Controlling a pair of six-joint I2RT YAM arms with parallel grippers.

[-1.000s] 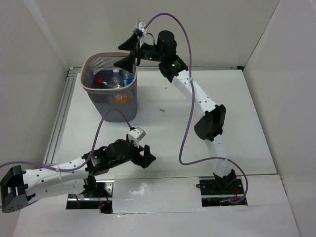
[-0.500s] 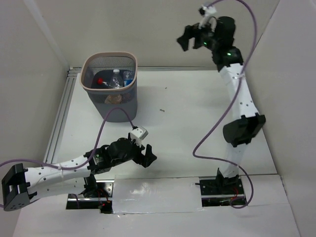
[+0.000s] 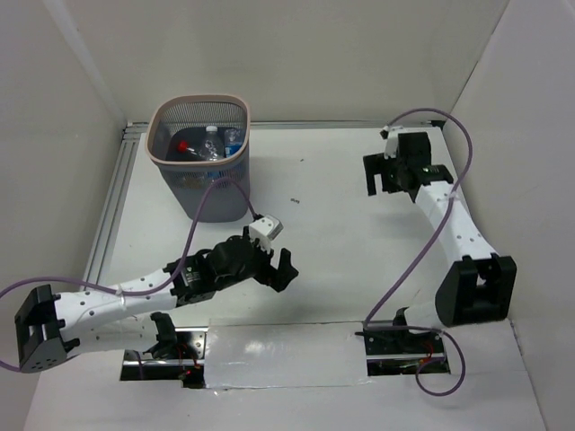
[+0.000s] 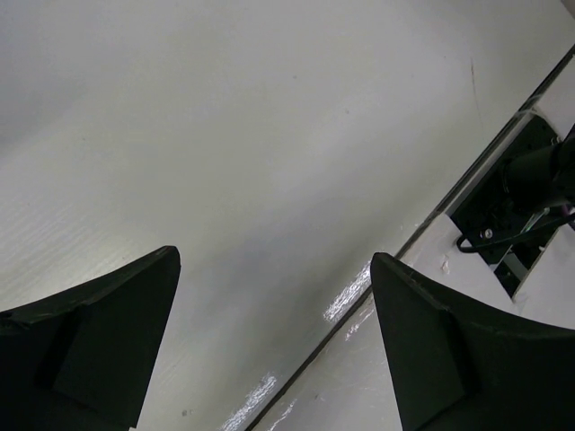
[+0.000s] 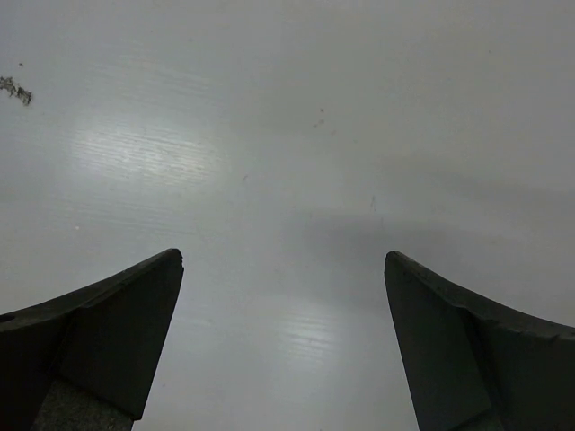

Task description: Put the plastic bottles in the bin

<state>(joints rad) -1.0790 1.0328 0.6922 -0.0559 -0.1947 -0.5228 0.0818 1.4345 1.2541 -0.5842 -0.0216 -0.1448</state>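
Grey wire mesh w/ a pale pinkish rim: that's the bin (image 3: 184, 189), standing upright at the far left of the white table (image 3: 341, 242), close to the back wall. The plastic bottles (image 3: 212, 142) are inside it, heaped at the bottom. From above I can pick out a red cap, a white cap & a bit of blue label, but can't count them properly thru the mesh. The left gripper (image 3: 280, 272) hangs well up over the near-middle of the table, well apart from the bin, its arm stretched out from the base at the near left corner. Its jaws are wide apart w/ nothing btwn them. In its wrist view the dark fingers (image 4: 99, 341) frame bare tabletop, w/ a seam & a dark cut-out (image 4: 526, 193) w/ wires off to the right. The right gripper (image 3: 384, 182) sits over the far right part of the table, also well away from the bin, w/ the arm folded back toward the right wall. Its jaws are spread wide too, holding nothing. Its wrist view gives two dark fingers (image 5: 99, 332) w/ only glossy white table btwn them & a tiny dark speck (image 5: 13, 88) at upper left. Purple cables (image 3: 406, 269) loop off both arms, and the left one arcs up just in front of the bin's near wall. A metal rail (image 3: 108, 211) runs along the table's left edge, beside the bin. There's a small dark mark (image 3: 294, 200) on the table btwn the bin & the right gripper.
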